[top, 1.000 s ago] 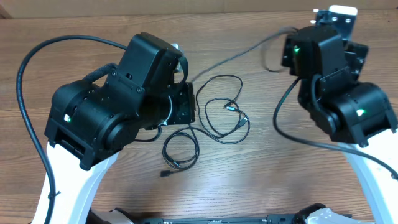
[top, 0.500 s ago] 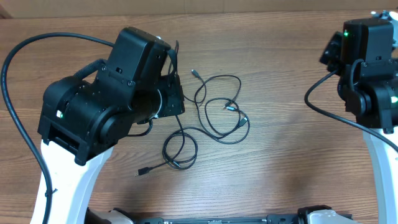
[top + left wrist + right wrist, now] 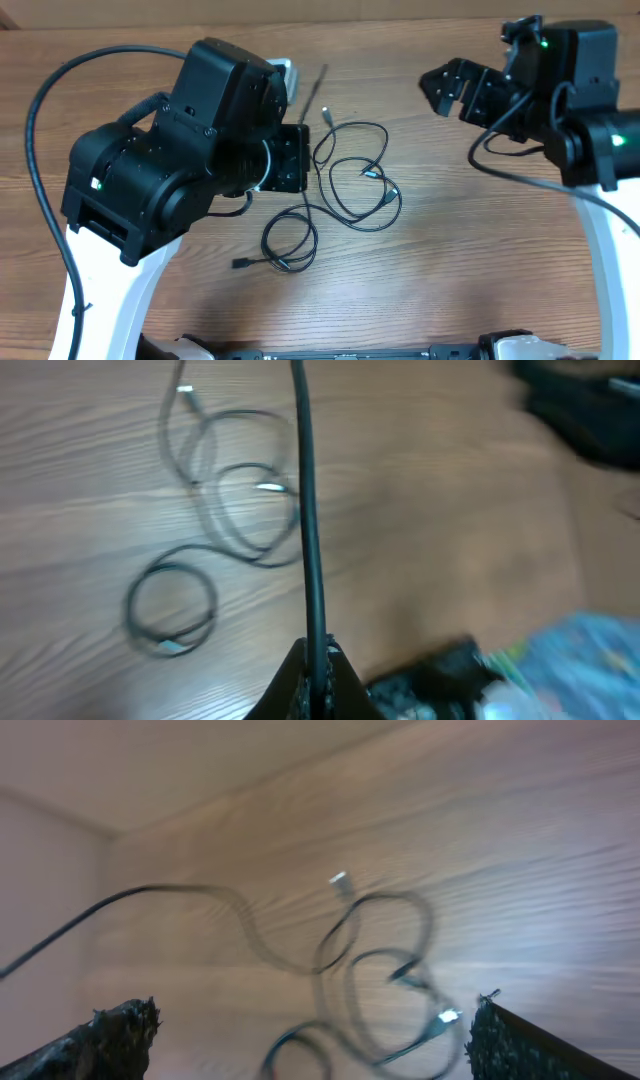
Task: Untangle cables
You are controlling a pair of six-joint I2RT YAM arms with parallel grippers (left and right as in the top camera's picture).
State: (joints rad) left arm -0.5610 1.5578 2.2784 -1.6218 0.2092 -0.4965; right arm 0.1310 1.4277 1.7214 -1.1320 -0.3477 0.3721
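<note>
Wooden table [image 3: 450,265], bare grain. The left arm [image 3: 170,170] bulks over the table's left half; from overhead it hides its own fingers. The right arm [image 3: 585,120] sits at the far right.

The cables [image 3: 372,173] lie mid-table between the arms in loose overlapping loops, with a small coil [image 3: 290,240] nearer the front edge.

The left wrist view shows the left gripper [image 3: 318,660], pinched tight on one cord [image 3: 305,510] that hangs loose.

In the right wrist view the right gripper [image 3: 312,1020] is spread wide with nothing between its fingers, the loops blurred beyond it.
</note>
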